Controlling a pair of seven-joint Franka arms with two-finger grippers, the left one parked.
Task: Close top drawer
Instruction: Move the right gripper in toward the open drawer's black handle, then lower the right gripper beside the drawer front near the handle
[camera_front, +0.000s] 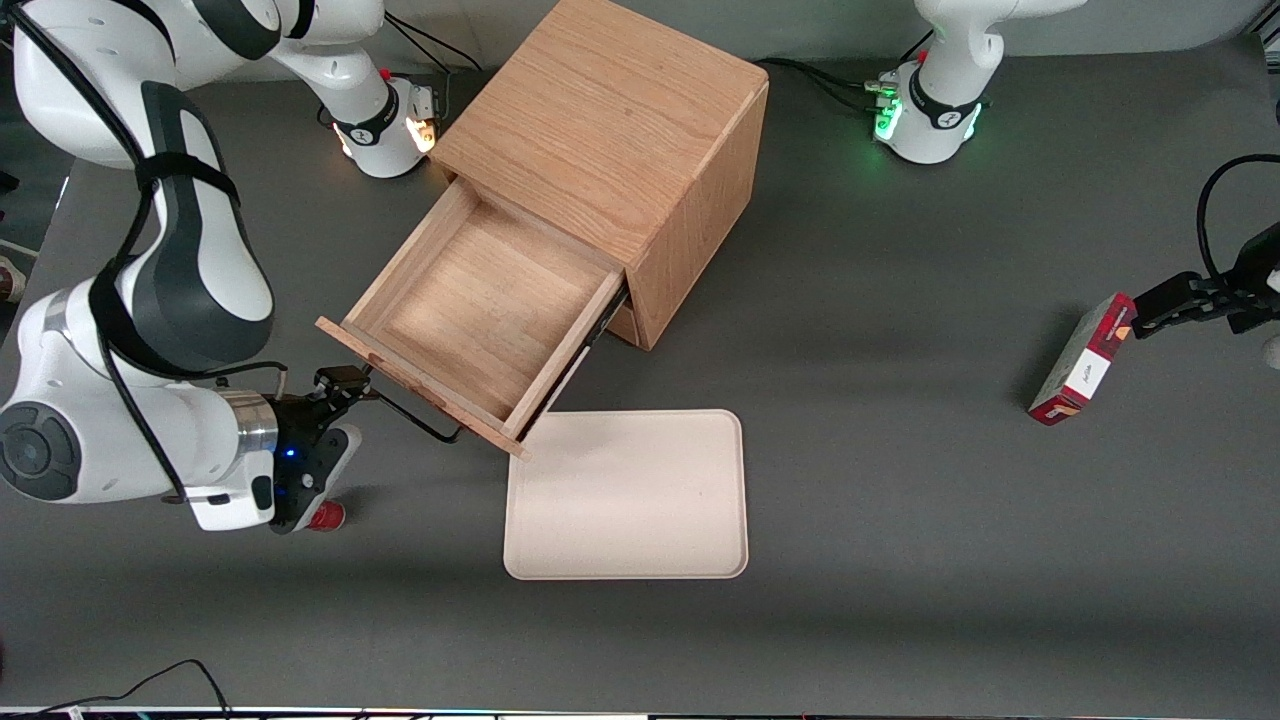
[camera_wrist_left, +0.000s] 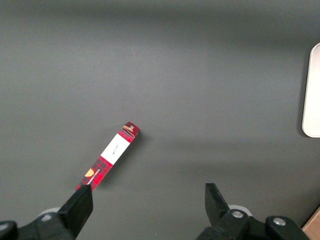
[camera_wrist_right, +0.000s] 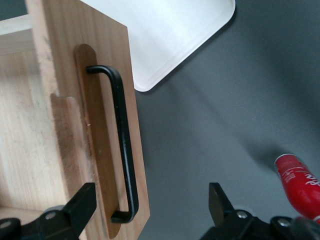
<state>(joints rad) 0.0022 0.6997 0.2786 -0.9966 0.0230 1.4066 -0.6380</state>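
- Before you stands the light-oak cabinet (camera_front: 640, 130), set at an angle on the grey table (camera_front: 900, 500)
- You see the top drawer (camera_front: 480, 300) pulled well out of the cabinet, its shallow wooden box showing nothing inside
- Your target's thin black bar handle (camera_wrist_right: 122, 145) runs along the drawer's flat front; in the front view it juts from the front panel toward the working arm
- Your gripper (camera_front: 335, 395) hangs in front of the drawer, just beside the handle's end; in the right wrist view its two fingers (camera_wrist_right: 82, 205) stand spread apart with the handle's end between them, not gripping it
- You find a pale rectangular tray (camera_front: 625, 495) flat on the table, nearer the front camera than the drawer, one corner close under the drawer's front
- Note a red cylindrical object (camera_wrist_right: 299, 184) on the table beside the gripper, nearer the front camera
- A red plaid box (camera_front: 1082, 360) lies toward the parked arm's end of the table, well apart from the cabinet
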